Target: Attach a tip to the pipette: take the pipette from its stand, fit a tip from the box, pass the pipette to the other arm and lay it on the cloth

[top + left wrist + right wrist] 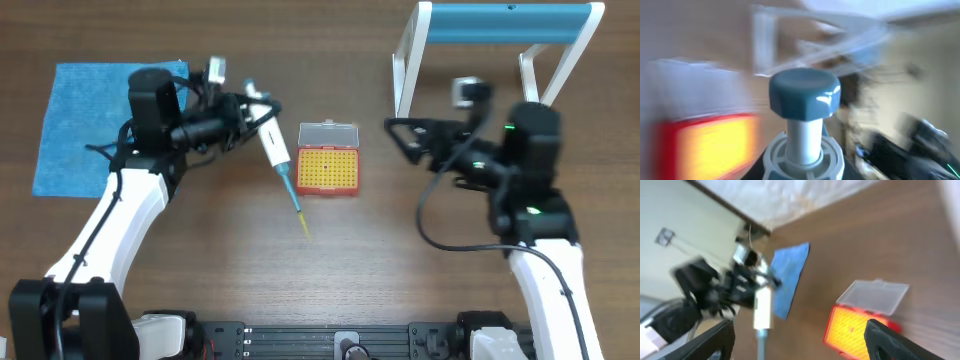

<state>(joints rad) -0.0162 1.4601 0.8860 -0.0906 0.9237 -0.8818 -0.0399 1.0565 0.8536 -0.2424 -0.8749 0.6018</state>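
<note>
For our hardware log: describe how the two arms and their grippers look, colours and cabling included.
The left arm and right arm match: white lower links and black wrist sections. The right gripper has black fingers. A thin black cable loops off the right arm, which shows small green lights.

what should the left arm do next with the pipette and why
Probably swing the left gripper toward the blue cloth to lay the pipette down: it holds the pipette, a yellow tip is fitted, and the right gripper is open and apart.
</note>
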